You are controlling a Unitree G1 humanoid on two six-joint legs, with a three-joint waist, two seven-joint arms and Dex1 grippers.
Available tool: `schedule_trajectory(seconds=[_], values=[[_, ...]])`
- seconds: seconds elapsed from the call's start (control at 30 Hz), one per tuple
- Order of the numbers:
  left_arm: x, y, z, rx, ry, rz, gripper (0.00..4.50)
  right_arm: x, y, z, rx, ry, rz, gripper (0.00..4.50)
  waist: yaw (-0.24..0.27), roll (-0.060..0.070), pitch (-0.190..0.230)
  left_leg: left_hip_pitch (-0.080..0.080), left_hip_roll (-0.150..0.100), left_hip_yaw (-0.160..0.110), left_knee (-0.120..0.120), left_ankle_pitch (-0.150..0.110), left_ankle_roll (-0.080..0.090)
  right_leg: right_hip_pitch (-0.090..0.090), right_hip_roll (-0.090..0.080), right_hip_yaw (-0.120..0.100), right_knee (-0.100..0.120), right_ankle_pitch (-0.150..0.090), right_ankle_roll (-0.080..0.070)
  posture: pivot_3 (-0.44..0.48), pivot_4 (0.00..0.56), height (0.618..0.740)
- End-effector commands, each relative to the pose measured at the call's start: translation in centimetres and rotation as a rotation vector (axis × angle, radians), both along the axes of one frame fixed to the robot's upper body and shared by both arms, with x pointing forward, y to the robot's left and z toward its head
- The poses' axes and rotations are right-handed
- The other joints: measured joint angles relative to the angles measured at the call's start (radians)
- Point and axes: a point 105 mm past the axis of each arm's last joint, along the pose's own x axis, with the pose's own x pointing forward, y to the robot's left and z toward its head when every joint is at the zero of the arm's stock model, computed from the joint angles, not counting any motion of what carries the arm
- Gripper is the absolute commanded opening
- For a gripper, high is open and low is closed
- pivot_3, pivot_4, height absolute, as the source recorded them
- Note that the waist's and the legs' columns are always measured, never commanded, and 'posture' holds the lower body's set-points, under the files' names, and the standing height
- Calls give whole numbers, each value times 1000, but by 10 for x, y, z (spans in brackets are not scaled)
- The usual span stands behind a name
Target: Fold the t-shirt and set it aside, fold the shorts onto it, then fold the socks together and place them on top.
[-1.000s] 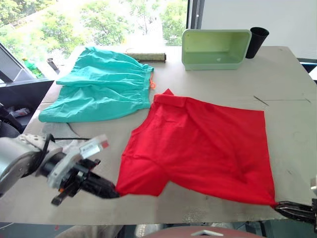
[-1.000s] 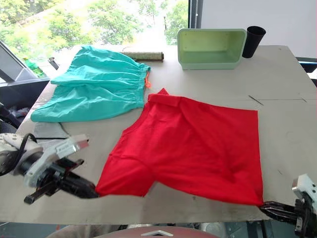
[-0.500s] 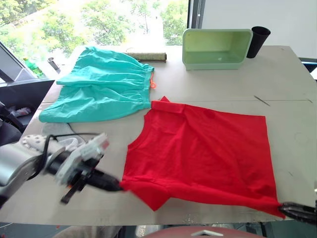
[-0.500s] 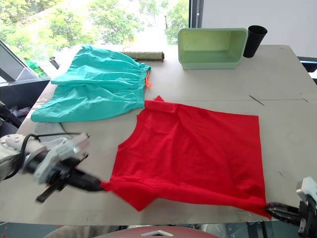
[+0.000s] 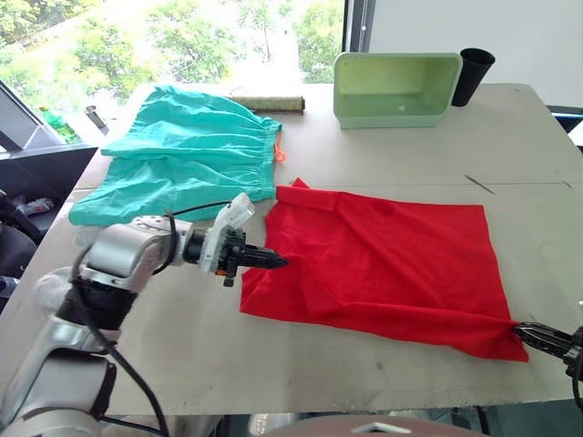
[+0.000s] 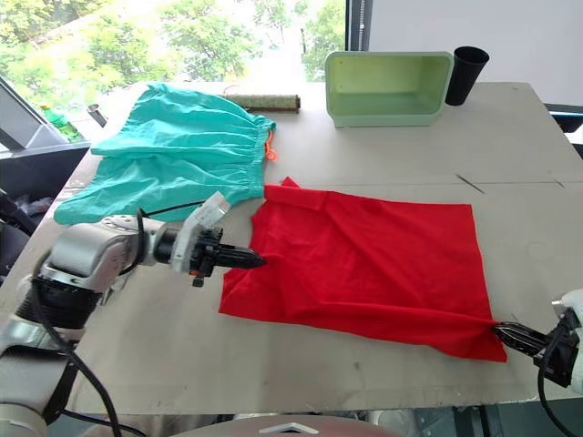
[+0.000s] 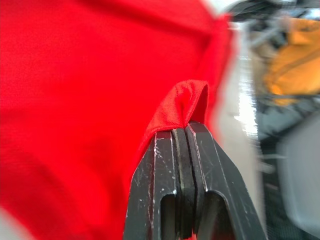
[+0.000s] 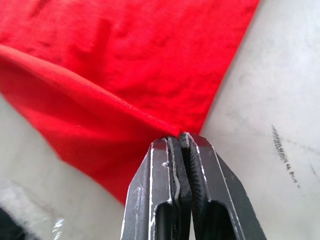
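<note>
Thin red t-shirt (image 5: 383,264) spread, half-folded it seems, on grey bench (image 5: 392,155); left gripper (image 5: 278,262) fingers pinched on a hem fold, right gripper (image 5: 526,332) clamped on near corner.

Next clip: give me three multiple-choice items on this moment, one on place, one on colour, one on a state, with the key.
1. Where do the shorts lie?
A. inside the green bin
B. on the table, on the robot's left, beyond the t-shirt
C. on top of the t-shirt

2. What colour is the cup beside the green bin?
A. black
B. white
C. orange

3. What is the left claw doing?
A. hanging open
B. pinching the shorts
C. shut on the t-shirt

Key: B, the teal cloth lies far left on the table; A, it is dark throughout; C, red cloth is pinched between its fingers.
</note>
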Motion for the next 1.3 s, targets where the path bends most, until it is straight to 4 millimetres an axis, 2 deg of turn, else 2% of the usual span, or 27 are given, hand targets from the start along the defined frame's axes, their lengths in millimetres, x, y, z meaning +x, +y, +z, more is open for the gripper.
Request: schedule_trajectory(seconds=[0.03, 0.13, 0.2, 0.27, 0.3, 0.4, 0.43, 0.57, 0.7, 0.77, 0.9, 1.03, 1.13, 1.3], values=[[10, -2, -1, 42, -62, 12, 0, 9, -4, 2, -44, -48, -29, 60, 0, 0, 0, 0, 0, 0, 0, 0, 0, 0, 0, 0, 0, 0, 0, 0, 150, 740], [22, -5, -7, 55, -119, 60, 0, 18, -8, 6, -67, -101, -52, 842, -1, 0, 0, 0, 0, 0, 0, 0, 0, 0, 0, 0, 0, 0, -1, 0, 150, 740], [35, -5, -7, 63, -189, 119, 0, 21, -11, 8, -75, -123, -67, 1674, 2, 0, 0, 0, 0, 0, 1, 0, 0, 0, -1, 0, 0, 0, -1, 0, 150, 740], [47, -6, -4, 42, -237, 180, 707, 20, -12, 10, -71, -133, -75, 2559, 3, 0, 0, 0, 0, 0, 1, 0, 0, 0, -1, 0, 1, 0, -1, 0, 150, 740], [52, -7, -1, 27, -258, 200, 912, 20, -13, 11, -65, -139, -77, 3002, 3, -1, 0, 0, 0, 0, 1, 0, 0, 0, -1, 0, 1, 1, -1, 0, 150, 740], [59, -11, 7, -14, -308, 237, 2273, 20, -16, 19, -33, -174, -106, 4372, 1, -2, -1, 0, 0, 0, 2, 0, 0, 0, -1, 0, 1, 1, -1, 0, 150, 740], [62, -12, 10, -26, -317, 253, 2685, 20, -17, 22, -25, -188, -115, 4500, 1, -2, -1, 0, 0, 0, 2, 0, 0, 0, -1, 0, 1, 1, -1, 0, 150, 740], [63, -15, 15, -51, -311, 276, 4484, 21, -19, 30, -1, -224, -142, 4500, 0, -2, -1, 0, 0, 0, 2, 0, 0, 0, -1, 0, 2, 1, -1, 0, 150, 740], [60, -8, 16, -23, -338, 277, 4484, 18, -18, 35, 21, -241, -150, 4500, 0, -2, -1, 0, 0, 0, 2, 0, 0, 0, -1, -1, 3, 1, -1, 0, 150, 740], [56, -4, 24, -50, -345, 287, 4484, 18, -21, 40, 13, -271, -175, 4500, -1, -2, -1, 0, 0, 0, 2, 0, 0, 0, -1, -1, 3, 1, -1, 0, 150, 740], [34, 4, 36, -91, -327, 249, 4484, 6, -15, 44, 22, -265, -125, 4500, -1, -2, -1, 0, 0, 0, 2, 0, 0, 0, -1, -1, 3, 1, -1, 0, 150, 740], [2, 19, 21, -2, -314, 161, 4484, -14, -2, 27, -6, -161, -32, 4500, -2, -1, -2, 0, 0, -1, 1, 0, 0, 0, -1, -1, 2, 0, -1, 0, 150, 740], [-18, 26, 8, 55, -297, 95, 4484, -22, 4, 13, -13, -107, 10, 4500, -2, -1, -2, 0, 0, -1, 1, 0, 0, 0, -1, 0, 2, -1, -3, 0, 150, 740], [-27, 32, -12, 134, -303, 65, 4484, -27, 10, -5, -46, -54, 64, 4500, 2, 0, -2, 0, 0, -1, 1, -2, 4, 0, -2, 0, 1, -5, -1, 0, 150, 740]])
